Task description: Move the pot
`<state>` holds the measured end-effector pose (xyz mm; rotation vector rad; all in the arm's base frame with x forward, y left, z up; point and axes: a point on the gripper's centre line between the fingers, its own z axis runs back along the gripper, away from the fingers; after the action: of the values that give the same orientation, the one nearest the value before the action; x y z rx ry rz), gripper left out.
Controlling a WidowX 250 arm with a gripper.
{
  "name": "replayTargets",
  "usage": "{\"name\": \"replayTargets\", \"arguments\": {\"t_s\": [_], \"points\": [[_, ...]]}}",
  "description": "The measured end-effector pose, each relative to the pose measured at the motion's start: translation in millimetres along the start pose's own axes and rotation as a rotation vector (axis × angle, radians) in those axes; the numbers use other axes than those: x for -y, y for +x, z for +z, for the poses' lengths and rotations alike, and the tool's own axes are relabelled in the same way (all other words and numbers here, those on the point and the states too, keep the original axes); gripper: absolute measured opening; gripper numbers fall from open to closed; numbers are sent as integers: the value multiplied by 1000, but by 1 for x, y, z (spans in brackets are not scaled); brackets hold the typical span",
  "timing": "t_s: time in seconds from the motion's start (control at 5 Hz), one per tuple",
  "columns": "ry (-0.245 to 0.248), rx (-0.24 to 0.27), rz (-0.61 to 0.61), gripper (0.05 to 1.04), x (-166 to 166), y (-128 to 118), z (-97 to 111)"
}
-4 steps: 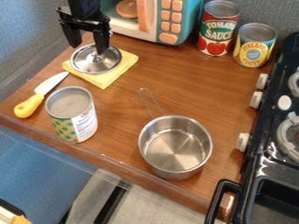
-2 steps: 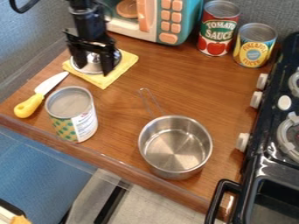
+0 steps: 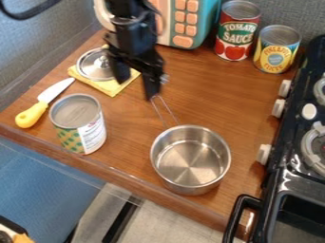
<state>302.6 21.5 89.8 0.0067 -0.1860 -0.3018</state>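
Wooden counter [image 3: 213, 92] – pot [image 3: 190, 163] upright on it. Stove [image 3: 297, 190] right of pot, cut off by view's edge. Toy microwave [image 3: 206, 23] beyond pot, top cut off, door partly behind arm [image 3: 131, 16]. Arm hangs down beyond pot, blurred – gripper [image 3: 136, 89] tilted, fingers spread, one tip near pot's handle [image 3: 163, 110], contact unclear. Lid [image 3: 90, 65], beyond pot to the left, partly hidden by gripper.

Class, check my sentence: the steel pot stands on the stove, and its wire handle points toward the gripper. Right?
The place is wrong: the camera view shows the pot on the wooden counter; its wire handle does point toward the gripper.
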Motion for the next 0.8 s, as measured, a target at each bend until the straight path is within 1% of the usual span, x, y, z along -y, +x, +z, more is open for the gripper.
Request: {"name": "replayTargets", "arguments": {"t_s": [0.2, 0.4, 0.6, 0.8], "points": [[-12, 15, -75, 1001, 55, -10, 1], [-14, 14, -95, 1001, 100, -18, -8], [7, 37, -93, 1001, 121, -13, -16], [12, 36, -92, 1001, 135, -11, -29]]}}
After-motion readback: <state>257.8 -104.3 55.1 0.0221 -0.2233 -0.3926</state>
